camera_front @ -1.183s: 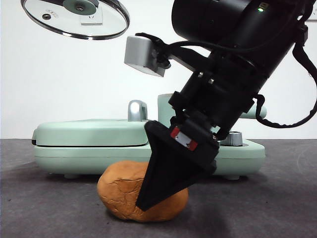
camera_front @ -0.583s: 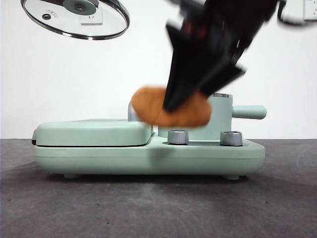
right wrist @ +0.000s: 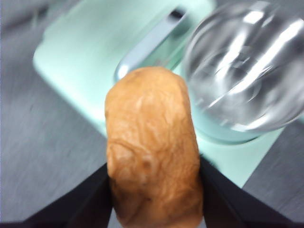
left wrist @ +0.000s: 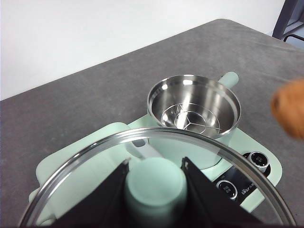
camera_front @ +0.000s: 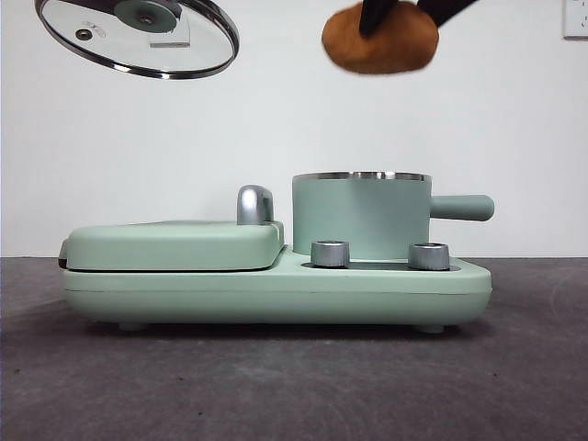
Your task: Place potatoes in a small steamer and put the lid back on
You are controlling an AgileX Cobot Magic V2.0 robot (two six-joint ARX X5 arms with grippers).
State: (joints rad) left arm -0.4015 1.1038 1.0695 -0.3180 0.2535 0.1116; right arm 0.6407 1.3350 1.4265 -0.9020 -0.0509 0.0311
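My right gripper (camera_front: 390,11) is shut on the orange-brown potato (camera_front: 380,39) and holds it high above the small steamer (camera_front: 361,216), close to the front view's top edge. In the right wrist view the potato (right wrist: 153,151) fills the space between the jaws, with the steamer (right wrist: 247,76) blurred beyond it. The steamer is open, with a steel rack inside (left wrist: 192,116). My left gripper (left wrist: 154,190) is shut on the mint-green knob of the glass lid (camera_front: 138,37) and holds it tilted, high at the front view's upper left. The potato's edge shows in the left wrist view (left wrist: 290,113).
The steamer stands on a mint-green appliance base (camera_front: 386,285) with two steel dials (camera_front: 331,254). A flat hinged grill plate (camera_front: 175,243) with a chrome handle (camera_front: 254,204) lies left of the steamer. The dark grey table (camera_front: 294,386) spreads in front.
My right gripper lifted the potato from the table in front of the appliance, up past the steamer to high above it. The lid stayed held at upper left.
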